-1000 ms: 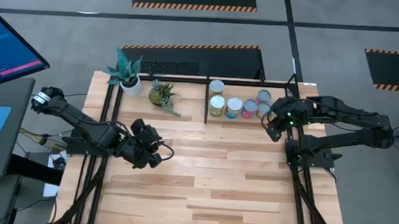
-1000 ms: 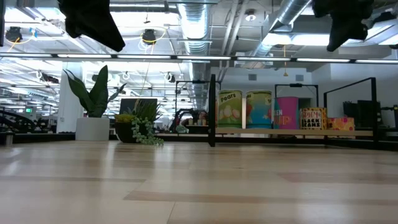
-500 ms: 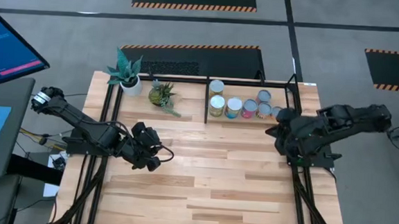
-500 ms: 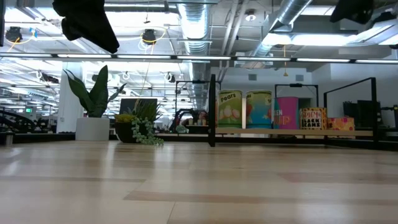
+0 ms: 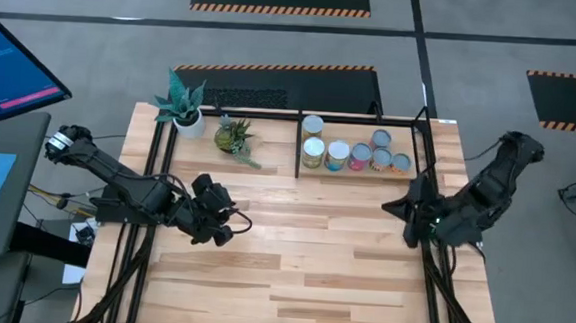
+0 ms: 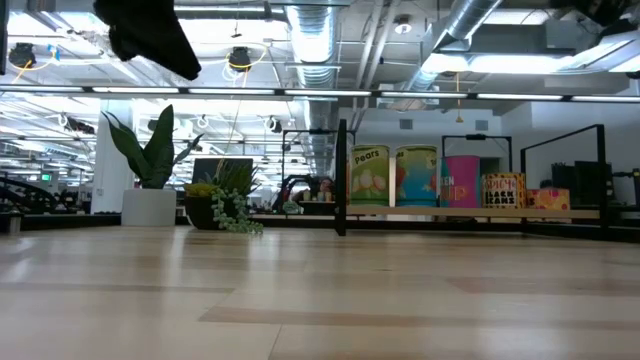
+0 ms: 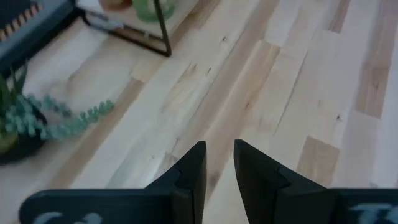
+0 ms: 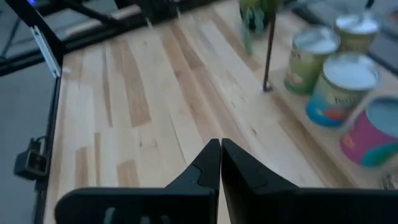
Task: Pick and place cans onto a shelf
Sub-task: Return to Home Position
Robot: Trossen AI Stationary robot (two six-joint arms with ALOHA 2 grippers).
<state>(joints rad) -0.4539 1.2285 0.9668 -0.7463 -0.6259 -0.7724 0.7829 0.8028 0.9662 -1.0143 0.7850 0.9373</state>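
Note:
Several cans [image 5: 337, 155] stand upright on the light wood base of the shelf [image 5: 362, 176], a black-barred bay at the table's far right. They also show in the low view [image 6: 417, 177] and in the right wrist view [image 8: 342, 87]. My right gripper [image 5: 393, 207] is shut and empty, over the table just near of the shelf, close to the right edge. My left gripper [image 5: 226, 218] hovers over the table's left middle. It is empty, and its fingers stand a narrow gap apart in the left wrist view [image 7: 219, 163].
Two small potted plants [image 5: 183, 105] [image 5: 233, 135] stand at the far left, beside the shelf's black post [image 5: 299, 142]. Black frame bars run along the left side [image 5: 153, 163] and the right side [image 5: 428, 240]. Bare wood lies in the middle and near parts of the table [image 5: 312, 263].
My right gripper has drawn back from the cans on the shelf, toward the near edge and up, while its arm folded back to the right. In the low view it has risen out of the picture. The cans have stayed in place.

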